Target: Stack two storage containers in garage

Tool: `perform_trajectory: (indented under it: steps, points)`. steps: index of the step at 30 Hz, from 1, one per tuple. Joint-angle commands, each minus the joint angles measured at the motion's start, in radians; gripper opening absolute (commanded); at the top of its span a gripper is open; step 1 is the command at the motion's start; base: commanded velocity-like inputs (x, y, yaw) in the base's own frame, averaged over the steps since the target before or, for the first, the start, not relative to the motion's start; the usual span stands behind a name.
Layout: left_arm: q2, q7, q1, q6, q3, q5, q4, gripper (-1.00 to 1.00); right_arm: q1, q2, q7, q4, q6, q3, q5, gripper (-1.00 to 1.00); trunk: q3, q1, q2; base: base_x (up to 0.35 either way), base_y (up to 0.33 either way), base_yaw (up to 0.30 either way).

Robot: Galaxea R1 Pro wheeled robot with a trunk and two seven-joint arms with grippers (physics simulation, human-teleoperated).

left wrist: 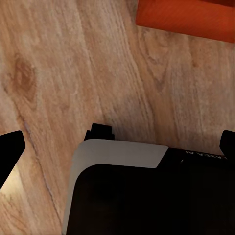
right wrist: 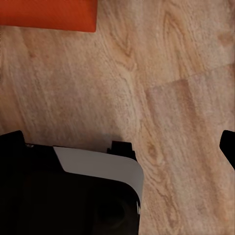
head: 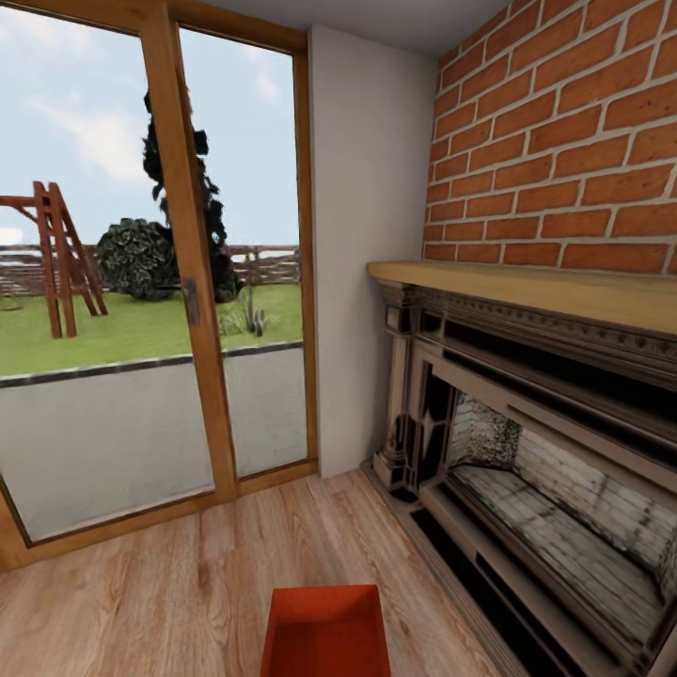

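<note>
An orange-red storage container sits on the living room's light wood-plank floor, at the near edge of the head view, close in front of me. Its edge also appears in the left wrist view as the container and in the right wrist view as the container. My left gripper hangs open above the planks, its dark fingertips far apart and holding nothing. My right gripper is open too, with empty fingertips. Both grippers are apart from the container. The garage is out of view.
Wood-framed glass doors stand ahead on the left, with a lawn beyond. An ornate fireplace under a red brick wall runs along the right. My own dark and white base fills the near part of both wrist views.
</note>
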Motion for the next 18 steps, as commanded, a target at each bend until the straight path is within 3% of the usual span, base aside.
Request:
perform_trajectory:
  steps: [1, 18]
  points:
    - [0.000, -0.004, -0.001, 0.000, -0.002, 0.009, 0.000, 1.00, -0.001, 0.001, 0.003, 0.003, -0.005, 0.008, -0.010, 1.00, -0.001, 0.000, -0.001, 0.005, 0.000, 0.000]
    - [0.005, -0.004, 0.000, 0.000, -0.002, 0.009, 0.000, 1.00, -0.001, 0.001, 0.003, 0.003, -0.005, 0.008, -0.010, 1.00, -0.001, 0.000, -0.001, 0.060, 0.027, 0.011]
